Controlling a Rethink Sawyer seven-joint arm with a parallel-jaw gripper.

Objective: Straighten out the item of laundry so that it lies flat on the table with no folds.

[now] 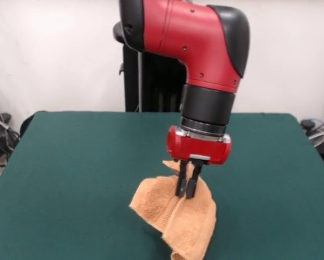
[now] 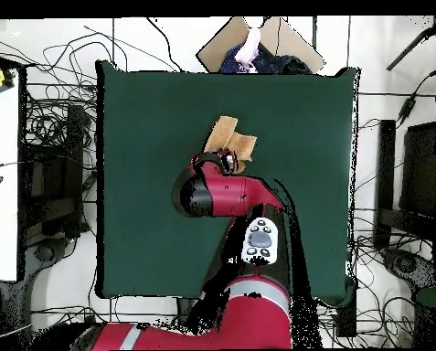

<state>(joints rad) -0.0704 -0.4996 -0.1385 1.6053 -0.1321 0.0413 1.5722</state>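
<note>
The item of laundry (image 1: 178, 219), an orange-tan terry towel, hangs bunched and folded from the gripper above the front middle of the green table (image 1: 81, 162). One part of it is held in the gripper (image 1: 186, 194). The two black fingers (image 1: 180, 184) stand close together, shut on that fold. In the overhead view the towel (image 2: 233, 139) shows as a small crumpled shape just beyond the arm's head, held above the table (image 2: 148, 119). The red gripper body (image 2: 214, 163) touches the towel's edge there, and the fingertips are hidden under it.
An open cardboard box (image 2: 258, 41) with cloth in it stands past the table's far edge in the overhead view. Cables lie on the floor all round. A white surface (image 2: 0, 183) borders the left side. The arm's red links (image 2: 249, 238) cover the table's near middle.
</note>
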